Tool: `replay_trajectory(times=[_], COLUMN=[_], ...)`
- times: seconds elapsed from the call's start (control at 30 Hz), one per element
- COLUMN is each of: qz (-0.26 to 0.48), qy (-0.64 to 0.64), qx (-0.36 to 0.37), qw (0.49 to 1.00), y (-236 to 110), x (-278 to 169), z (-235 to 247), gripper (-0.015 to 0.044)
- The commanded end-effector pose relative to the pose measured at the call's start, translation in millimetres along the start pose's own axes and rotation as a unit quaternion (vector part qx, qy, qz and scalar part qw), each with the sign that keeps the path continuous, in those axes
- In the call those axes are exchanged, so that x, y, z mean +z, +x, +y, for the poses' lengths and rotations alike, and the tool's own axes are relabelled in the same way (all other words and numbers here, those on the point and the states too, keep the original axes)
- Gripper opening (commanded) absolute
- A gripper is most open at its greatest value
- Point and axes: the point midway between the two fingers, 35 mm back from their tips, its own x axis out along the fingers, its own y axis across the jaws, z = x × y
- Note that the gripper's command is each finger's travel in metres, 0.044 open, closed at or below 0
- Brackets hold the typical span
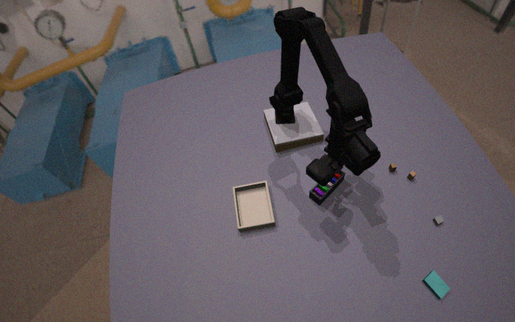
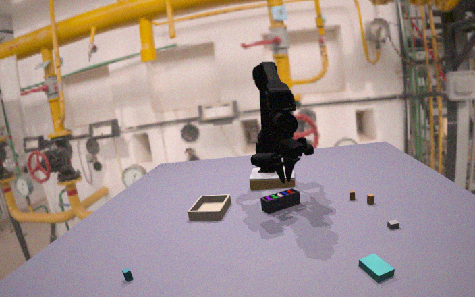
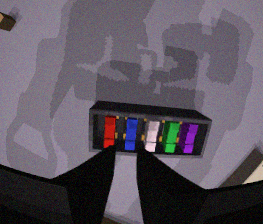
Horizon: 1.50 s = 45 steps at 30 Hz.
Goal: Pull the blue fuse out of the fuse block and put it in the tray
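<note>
The dark fuse block stands on the purple table, right of the tray. It holds a row of red, blue, white, green and purple fuses. The blue fuse sits upright in its slot, second from the red end. My gripper points down a short way above the block's red and blue end. Its fingers stand a narrow gap apart with nothing between them. In the top view the wrist hides the fingertips. The beige tray is empty.
Two brown cubes lie right of the block. A grey cube, a teal slab and a small teal cube lie nearer the front. The arm's base plinth stands behind the block.
</note>
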Motion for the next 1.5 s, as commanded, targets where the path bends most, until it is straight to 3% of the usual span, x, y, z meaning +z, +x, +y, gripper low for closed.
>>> replay_trajectory(times=[0.0,1.47], qz=[0.004,0.004], qy=[-0.004,-0.004], qx=[-0.003,-0.003], qw=[1.000,1.000], y=[1.3,31.2], x=[-2.7,-1.7], z=[-2.7,-3.9], gripper=[0.0070,0.0070])
